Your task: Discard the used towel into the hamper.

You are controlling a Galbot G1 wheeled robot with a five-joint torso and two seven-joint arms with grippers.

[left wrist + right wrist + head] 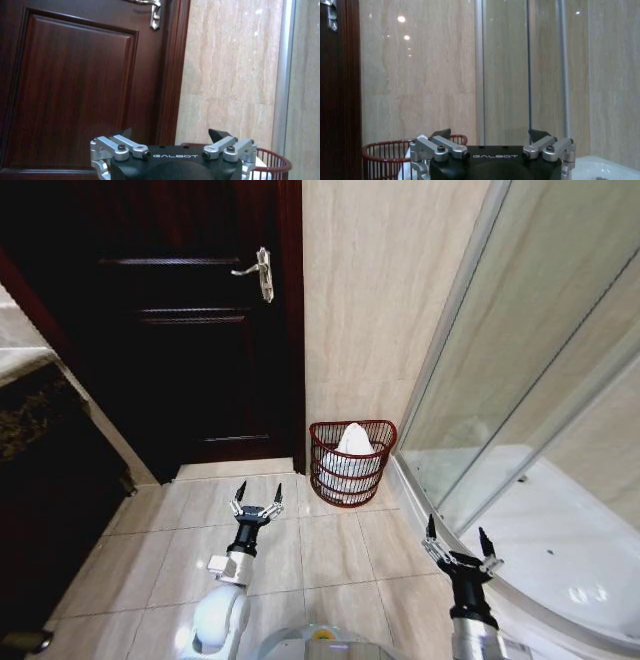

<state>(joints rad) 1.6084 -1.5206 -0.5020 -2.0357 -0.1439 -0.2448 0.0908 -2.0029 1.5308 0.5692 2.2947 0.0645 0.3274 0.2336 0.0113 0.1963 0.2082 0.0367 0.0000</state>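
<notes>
Bathroom corner, seen from the robot's head. The hamper point(352, 463), a small round basket of dark reddish-brown wire ribs that narrows toward its base, stands on the tiled floor point(330, 555) against the beige wall point(380, 290), between the dark wooden door point(180, 320) and the glass shower enclosure point(530, 370). Inside it lies a white towel point(352, 448), bunched so that its peak rises slightly above the rim; the cloth shows through the ribs lower down.

The left gripper point(258, 502) is held above the floor tiles, short of the hamper and a little toward the door side, with its two dark fingertips spread wide apart. Nothing lies between them and they touch nothing. In the left wrist view the same gripper point(170, 135) faces the door panel, the hamper rim point(272, 159) showing beyond one finger.

The right gripper point(459, 544) hangs near the curved white base of the shower, well apart from the hamper, its jaws likewise fully spread and empty. The right wrist view shows this gripper point(490, 134) with the hamper point(387, 155) beyond it, at the foot of the wall.
</notes>
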